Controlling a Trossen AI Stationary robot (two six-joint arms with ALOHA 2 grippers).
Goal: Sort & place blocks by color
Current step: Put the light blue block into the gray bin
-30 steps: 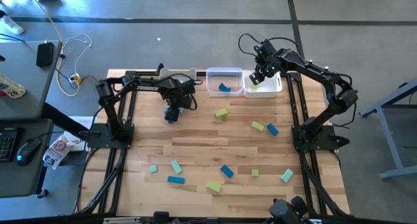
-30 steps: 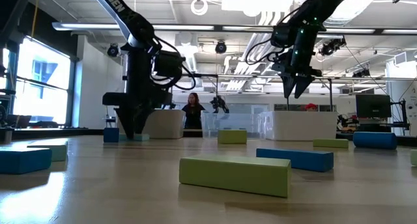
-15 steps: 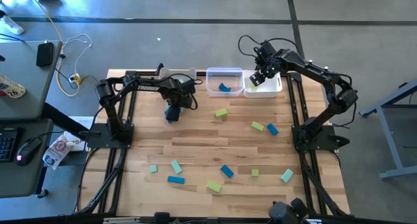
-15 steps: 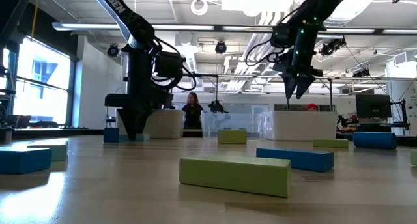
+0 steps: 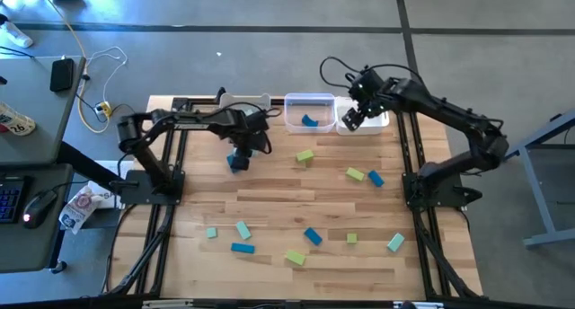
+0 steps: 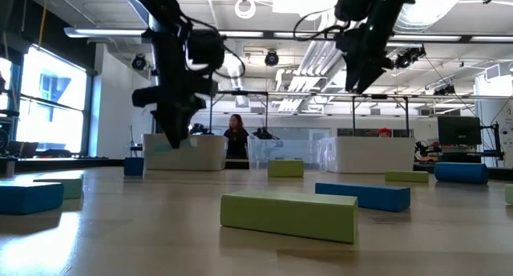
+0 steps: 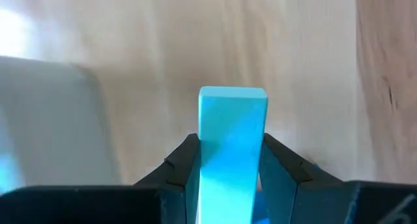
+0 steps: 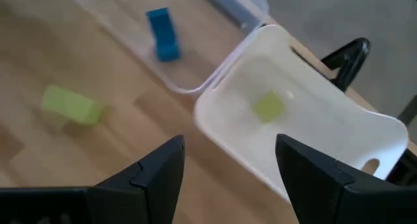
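My left gripper (image 5: pixel 237 160) hangs over the table's far left part, near the left bin (image 5: pixel 254 101), shut on a pale teal block (image 7: pixel 232 146). In the low view it (image 6: pixel 172 135) is clear of the tabletop. My right gripper (image 8: pixel 228 185) is open and holds nothing, raised over the near-left corner of the right bin (image 5: pixel 373 119). A yellow-green block (image 8: pixel 268 107) lies in that bin. The middle bin (image 5: pixel 309 122) holds a darker blue block (image 8: pixel 163 32). Several teal, blue and yellow-green blocks lie flat on the table's near half. My left gripper pinches the pale teal block between its two fingers (image 7: pixel 182 168), one on each long side face (image 7: pixel 207 152). The block's free end (image 7: pixel 232 92) sticks out beyond the fingertips. It is lifted clear of the table.
A yellow-green block (image 5: pixel 305 155) lies just near of the middle bin. Another yellow-green block (image 5: pixel 356 174) and a blue one (image 5: pixel 375 178) lie toward the right. More blocks (image 5: pixel 312 236) are scattered along the near side. A person (image 6: pixel 237 136) stands far behind the table.
My left gripper has risen from the tabletop with the teal block and now hangs clear of it. My right gripper has moved up and a little toward the table's left, away from the right bin's middle.
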